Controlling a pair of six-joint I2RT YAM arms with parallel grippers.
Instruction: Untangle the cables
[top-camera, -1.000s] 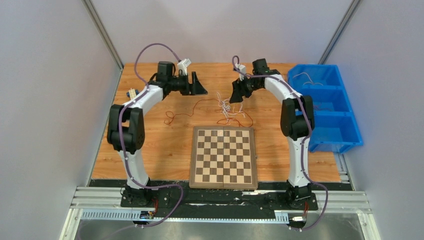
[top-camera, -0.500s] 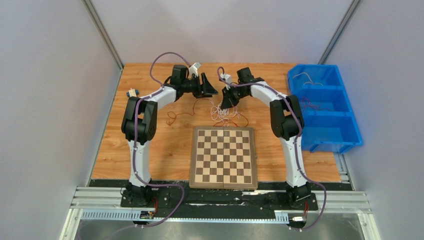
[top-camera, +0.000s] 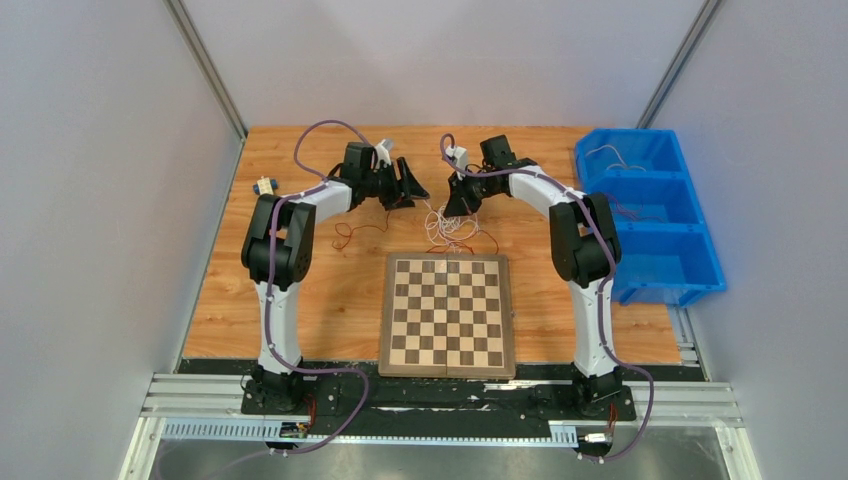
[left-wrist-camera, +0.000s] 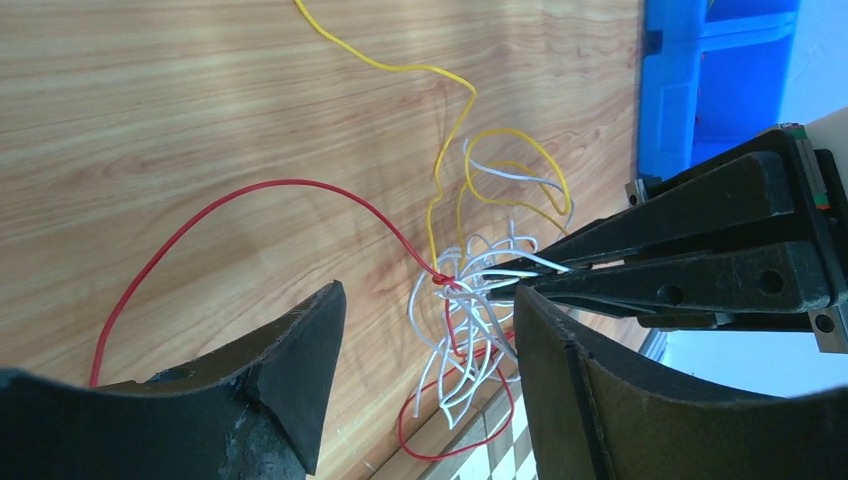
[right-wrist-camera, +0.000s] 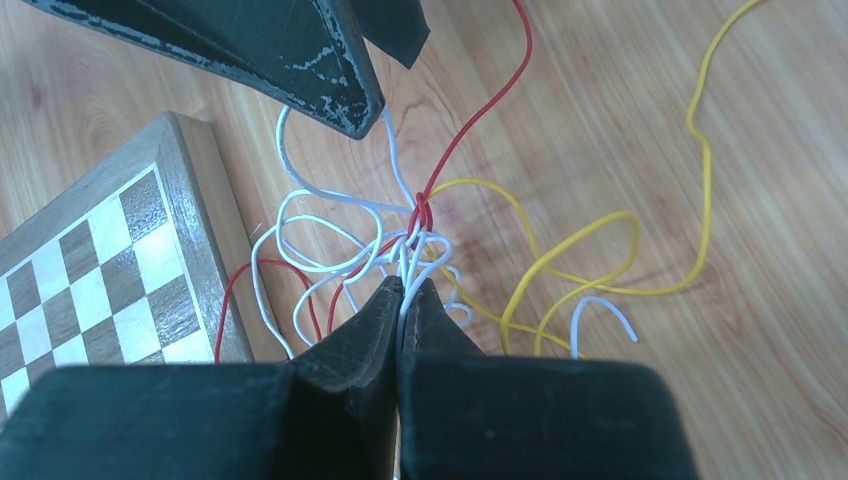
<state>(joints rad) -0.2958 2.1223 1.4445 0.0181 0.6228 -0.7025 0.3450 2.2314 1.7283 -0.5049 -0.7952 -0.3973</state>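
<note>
The cables (top-camera: 447, 225) lie as a small tangle of thin white, red and yellow wires just beyond the chessboard, knotted around a red twist (left-wrist-camera: 443, 281) (right-wrist-camera: 420, 215). My right gripper (top-camera: 462, 203) (right-wrist-camera: 405, 290) comes in from the right, shut on white strands at the tangle's edge. From the left, my left gripper (top-camera: 412, 187) (left-wrist-camera: 428, 295) stands open, its fingers either side of the knot without touching it. A long red loop (left-wrist-camera: 270, 183) runs off to the left. Yellow loops (right-wrist-camera: 700, 150) spread towards the back.
A wooden chessboard (top-camera: 447, 313) sits directly in front of the tangle, with wire ends reaching its far edge. A blue three-compartment bin (top-camera: 640, 176) with a few wires in it stands at the right. A small object (top-camera: 264, 186) lies at the far left.
Both arms have swung inward to the tangle. The right gripper has closed on the white strands. The left gripper's jaws have narrowed a little but stay open.
</note>
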